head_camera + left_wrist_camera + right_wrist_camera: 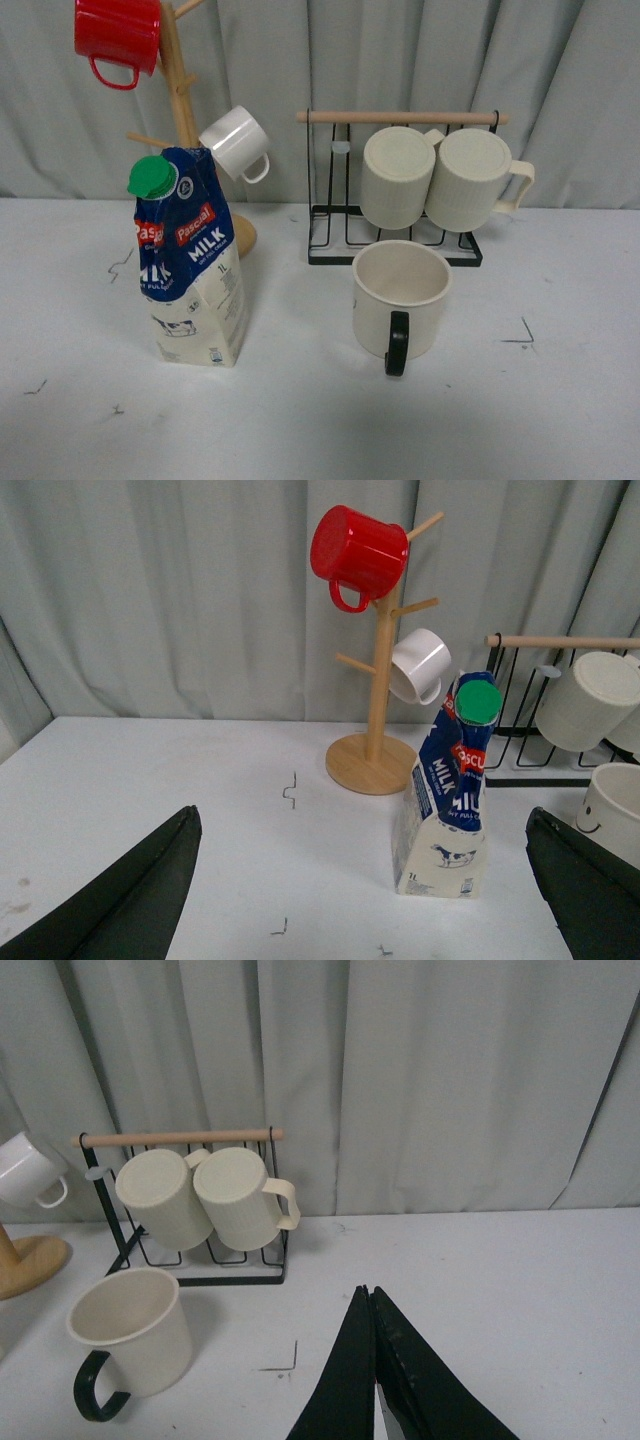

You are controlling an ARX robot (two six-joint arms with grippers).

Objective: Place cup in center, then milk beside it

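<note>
Front view, glossy cup (401, 312), cardboard milk (196, 282), left jaws released, right jaws clenched

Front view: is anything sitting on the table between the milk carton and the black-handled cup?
No. The front view shows only bare table between the milk carton and the cup.

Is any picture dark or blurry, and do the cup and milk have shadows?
Front view: bright and even, only faint soft shadows by the cup and milk. Left wrist view: clear, a small shine on the red mug. Right wrist view: well lit too, nothing dark.
</note>
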